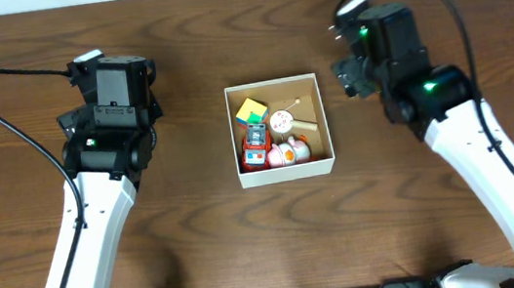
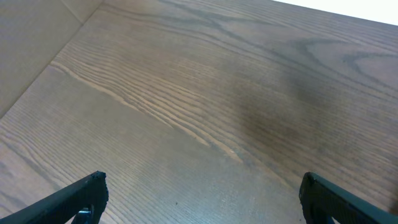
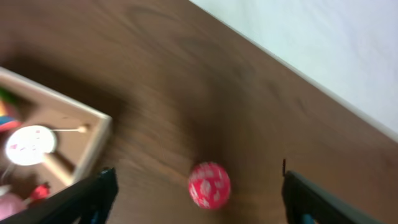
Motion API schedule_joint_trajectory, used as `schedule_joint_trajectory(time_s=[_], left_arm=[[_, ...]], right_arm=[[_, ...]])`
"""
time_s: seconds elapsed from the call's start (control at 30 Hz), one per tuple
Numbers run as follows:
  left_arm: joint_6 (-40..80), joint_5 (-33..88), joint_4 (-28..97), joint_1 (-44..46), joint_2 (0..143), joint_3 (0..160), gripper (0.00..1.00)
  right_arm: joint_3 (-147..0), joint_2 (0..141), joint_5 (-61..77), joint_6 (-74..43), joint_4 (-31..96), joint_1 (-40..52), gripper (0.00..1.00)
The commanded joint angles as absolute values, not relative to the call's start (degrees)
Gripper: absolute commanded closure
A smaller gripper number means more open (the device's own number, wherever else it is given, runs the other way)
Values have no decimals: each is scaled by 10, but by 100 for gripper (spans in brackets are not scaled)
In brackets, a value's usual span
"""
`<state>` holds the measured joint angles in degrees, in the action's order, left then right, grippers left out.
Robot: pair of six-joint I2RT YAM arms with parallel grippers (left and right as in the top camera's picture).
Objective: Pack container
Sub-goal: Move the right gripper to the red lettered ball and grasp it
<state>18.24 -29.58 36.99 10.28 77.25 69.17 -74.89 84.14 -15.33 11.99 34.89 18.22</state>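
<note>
Container (image 1: 285, 171): centre of table (image 1: 175, 36), between the arms; holds yellow-green cube (image 1: 251, 111), white disc on stick (image 1: 282, 121), red toys

Left gripper (image 2: 200, 198): fingers wide apart, empty, over bare table

Right gripper (image 3: 198, 182): fingers apart, empty; blurred red white-spotted ball (image 3: 209, 184) lies on table between them, near container's corner

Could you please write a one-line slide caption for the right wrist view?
Open right pincer hovers above a red spotted ball on the table, beside the container.
</note>
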Motion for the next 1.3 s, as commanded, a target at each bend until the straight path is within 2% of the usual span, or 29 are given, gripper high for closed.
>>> schedule_joint_trajectory(time_s=[0.0, 0.2, 0.33, 0.4, 1.27], left_arm=[[190, -307, 369, 100, 767, 698, 2], [190, -307, 369, 100, 767, 698, 2], [190, -307, 369, 100, 767, 698, 2], [190, -307, 369, 100, 767, 698, 2], [190, -307, 369, 100, 767, 698, 2]], right_arm=[[-753, 849, -175, 27, 349, 135, 8], [-753, 879, -107, -19, 337, 65, 11], [-753, 921, -102, -16, 336, 46, 1], [-753, 946, -103, -14, 336, 40, 1], [-753, 1145, -103, -15, 278, 36, 1]])
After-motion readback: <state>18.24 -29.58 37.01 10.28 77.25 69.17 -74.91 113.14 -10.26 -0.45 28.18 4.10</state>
